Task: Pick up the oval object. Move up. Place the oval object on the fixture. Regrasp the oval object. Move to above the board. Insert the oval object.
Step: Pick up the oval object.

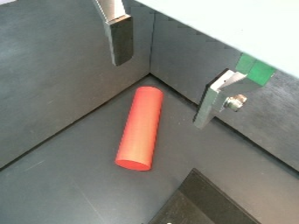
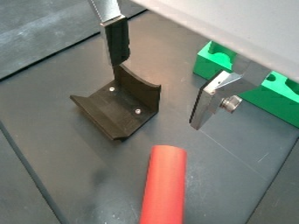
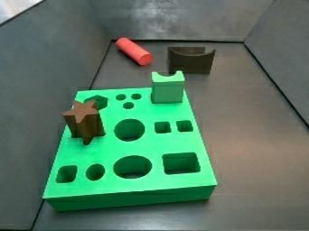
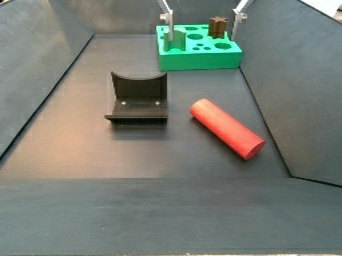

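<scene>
The oval object, a smooth red rod (image 1: 140, 127) (image 2: 163, 184), lies flat on the dark floor beside the fixture (image 2: 117, 109), a dark block with a curved notch. In both side views the rod (image 3: 130, 50) (image 4: 225, 127) rests apart from the fixture (image 3: 190, 59) (image 4: 136, 98). The green board (image 3: 133, 158) (image 4: 198, 57) has many cut-outs. My gripper (image 1: 162, 92) (image 2: 159, 93) hangs open well above the floor, nothing between its fingers. Its fingertips (image 4: 166, 20) show at the picture's upper edge.
A brown star-shaped peg (image 3: 82, 120) and a light green notched block (image 3: 168, 86) stand in the board. Dark sloping walls (image 4: 54, 70) enclose the floor on all sides. A corner of the board (image 1: 254, 70) shows behind one finger.
</scene>
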